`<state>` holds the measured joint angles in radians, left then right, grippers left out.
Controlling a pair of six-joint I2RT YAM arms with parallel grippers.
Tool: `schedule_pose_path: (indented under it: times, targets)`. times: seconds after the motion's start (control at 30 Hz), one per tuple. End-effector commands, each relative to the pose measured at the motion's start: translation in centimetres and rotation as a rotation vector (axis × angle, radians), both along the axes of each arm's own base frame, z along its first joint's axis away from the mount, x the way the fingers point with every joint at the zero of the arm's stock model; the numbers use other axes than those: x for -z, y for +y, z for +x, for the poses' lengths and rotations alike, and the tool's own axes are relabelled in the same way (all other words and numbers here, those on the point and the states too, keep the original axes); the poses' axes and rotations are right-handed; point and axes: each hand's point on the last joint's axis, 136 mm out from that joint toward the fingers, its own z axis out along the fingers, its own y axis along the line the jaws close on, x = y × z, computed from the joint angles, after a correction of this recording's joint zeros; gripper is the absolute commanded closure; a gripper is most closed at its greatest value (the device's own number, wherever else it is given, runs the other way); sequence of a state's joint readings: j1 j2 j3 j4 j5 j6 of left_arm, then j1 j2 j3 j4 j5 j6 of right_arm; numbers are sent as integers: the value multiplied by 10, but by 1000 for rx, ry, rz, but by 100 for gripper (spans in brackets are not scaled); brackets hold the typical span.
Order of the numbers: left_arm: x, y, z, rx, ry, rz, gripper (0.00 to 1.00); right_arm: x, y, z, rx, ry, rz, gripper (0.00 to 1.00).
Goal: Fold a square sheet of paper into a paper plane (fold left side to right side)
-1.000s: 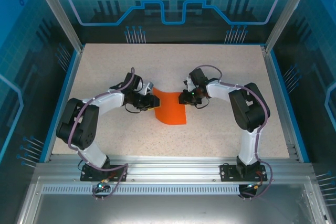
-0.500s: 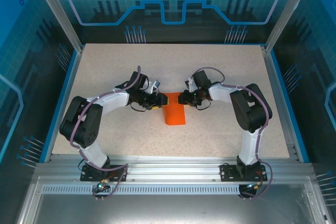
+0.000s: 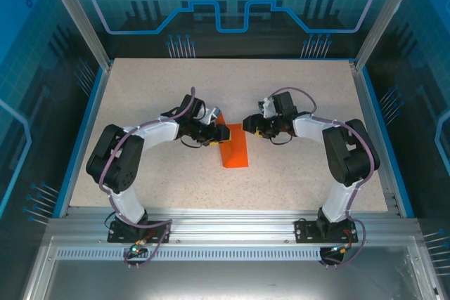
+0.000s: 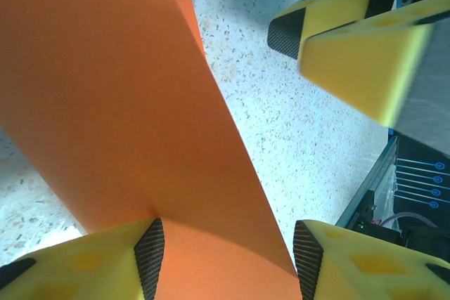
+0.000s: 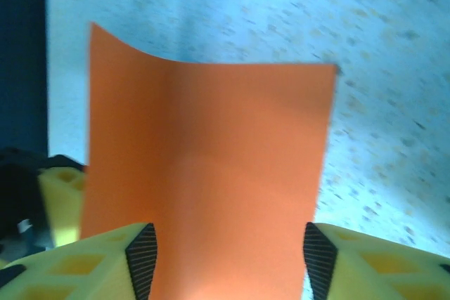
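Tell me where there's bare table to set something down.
Bare table lies along the far edge, and between the orange paper and the near edge. Crowded mid-table: left hand and right hand meet at the paper's far end.

Sheet of paper: plain orange-red, no print or marks. From above it reads as a narrow upright strip, doubled over on itself, long axis running roughly 11 o'clock to 5 o'clock. It lies near the middle of the table, slightly toward 6 o'clock. The 5 o'clock end sits flat and square-cut; the 11 o'clock end rises off the surface with a small corner sticking out.

Left wrist view: paper bows in a smooth curve, not pressed flat, no sharp crease.

Right wrist view: top layer roughly rectangular, far left corner curled upward, far right corner down.
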<state>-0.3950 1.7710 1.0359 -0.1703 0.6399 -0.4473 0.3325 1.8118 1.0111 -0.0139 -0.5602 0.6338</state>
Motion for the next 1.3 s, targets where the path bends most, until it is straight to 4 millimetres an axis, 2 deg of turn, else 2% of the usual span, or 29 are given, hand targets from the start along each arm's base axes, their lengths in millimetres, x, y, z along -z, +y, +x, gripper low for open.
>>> schedule_pose_path:
  times: [0.0,0.23,0.37,0.63,0.8,0.93,1.13,1.27]
  targets:
    - [-4,-11,1,24,7,-33,45,-26,15,0,-40,-36,133,36]
    - [-5,-15,0,39,0,-40,41,-31,29,4,-59,-14,185,33]
    - [-4,-15,-1,41,-1,-38,42,-25,32,4,-58,19,187,34]
    - [-3,-16,0,44,2,-39,54,-23,53,3,-116,41,221,43]
    - [-3,-15,-1,47,2,-34,55,-15,61,3,-127,67,222,48]
    - [-2,-14,-1,46,4,-28,55,-10,64,2,-131,80,215,63]
    - [-11,-9,-1,38,-29,-5,51,-5,55,-1,-122,77,176,100]
    - [-20,8,0,-20,-77,84,45,-1,40,-3,-97,72,123,100]
